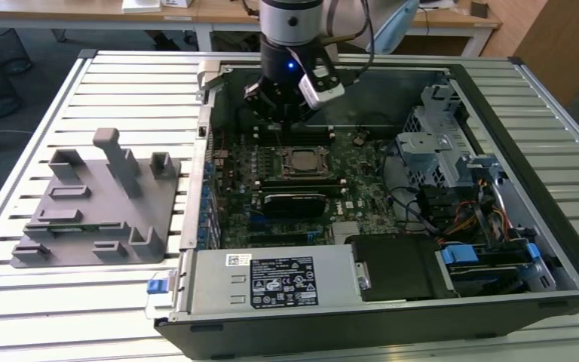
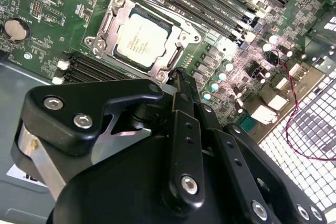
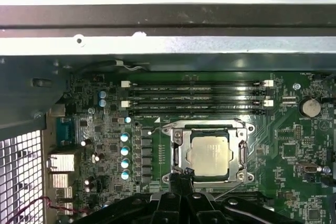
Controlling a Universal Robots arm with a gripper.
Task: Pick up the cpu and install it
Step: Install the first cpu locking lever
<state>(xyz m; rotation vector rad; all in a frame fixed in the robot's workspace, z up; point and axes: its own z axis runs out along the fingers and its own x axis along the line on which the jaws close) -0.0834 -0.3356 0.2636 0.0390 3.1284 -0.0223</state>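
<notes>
The cpu (image 1: 298, 161) lies flat in the metal-framed socket (image 1: 274, 162) on the motherboard, silvery top up, inside the open computer case (image 1: 370, 332). Both wrist views show the cpu (image 2: 140, 39) (image 3: 210, 154) seated within the socket frame (image 2: 181, 51) (image 3: 176, 153). My gripper (image 1: 287, 127) hangs above the board just behind the socket in the exterior view. Its black fingers are drawn together with nothing between them, and their tips (image 2: 181, 73) (image 3: 184, 174) stand close to one edge of the socket frame, apart from the cpu.
A grey plastic holder block (image 1: 99, 204) with upright posts stands on the slatted table at the exterior view's left. Memory slots (image 3: 194, 95) run beside the socket. A drive cage and cables (image 1: 451, 173) fill the case's right side; the power supply (image 1: 269, 283) sits at the front.
</notes>
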